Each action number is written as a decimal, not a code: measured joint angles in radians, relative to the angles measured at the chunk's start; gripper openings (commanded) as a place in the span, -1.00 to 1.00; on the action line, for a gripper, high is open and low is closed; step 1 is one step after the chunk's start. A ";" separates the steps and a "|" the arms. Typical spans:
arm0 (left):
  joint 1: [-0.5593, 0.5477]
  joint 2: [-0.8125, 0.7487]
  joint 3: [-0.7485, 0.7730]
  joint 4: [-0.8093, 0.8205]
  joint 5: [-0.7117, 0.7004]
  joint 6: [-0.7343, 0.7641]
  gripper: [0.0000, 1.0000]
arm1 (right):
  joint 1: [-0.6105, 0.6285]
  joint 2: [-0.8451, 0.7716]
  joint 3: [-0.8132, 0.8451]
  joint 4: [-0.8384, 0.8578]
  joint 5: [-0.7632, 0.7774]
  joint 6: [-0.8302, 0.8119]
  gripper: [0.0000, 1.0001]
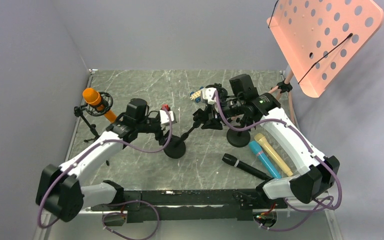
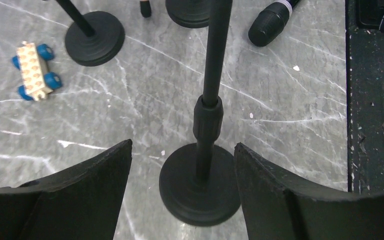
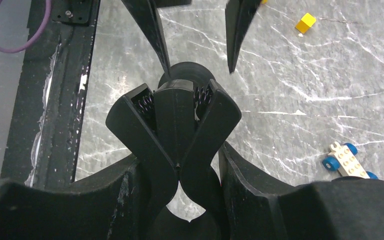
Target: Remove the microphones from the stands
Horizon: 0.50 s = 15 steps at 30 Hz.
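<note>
A black microphone stand has its round base (image 1: 175, 149) on the table and its pole (image 2: 211, 85) leaning to the right. My left gripper (image 1: 171, 122) is open, and the pole stands between its fingers (image 2: 182, 150) without touching them. My right gripper (image 1: 207, 116) is shut on the stand's black spring clip (image 3: 175, 125). The clip's holding hole shows only table through it. A black microphone (image 1: 245, 167) lies on the table near the right arm's base. It also shows in the left wrist view (image 2: 272, 20). An orange microphone (image 1: 94, 97) sits in a shock mount on a small stand at the far left.
A blue microphone (image 1: 264, 159) and a yellow microphone (image 1: 275, 154) lie beside the black one. A second stand base (image 1: 238, 137) sits under the right arm. A toy car (image 1: 196, 94) lies at the back, well away from a yellow block (image 3: 305, 22). A pink music stand (image 1: 325, 40) rises at the right.
</note>
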 measured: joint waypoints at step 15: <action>-0.105 0.226 0.006 0.185 0.065 -0.052 -1.00 | -0.010 -0.014 -0.033 0.045 -0.002 -0.002 -1.00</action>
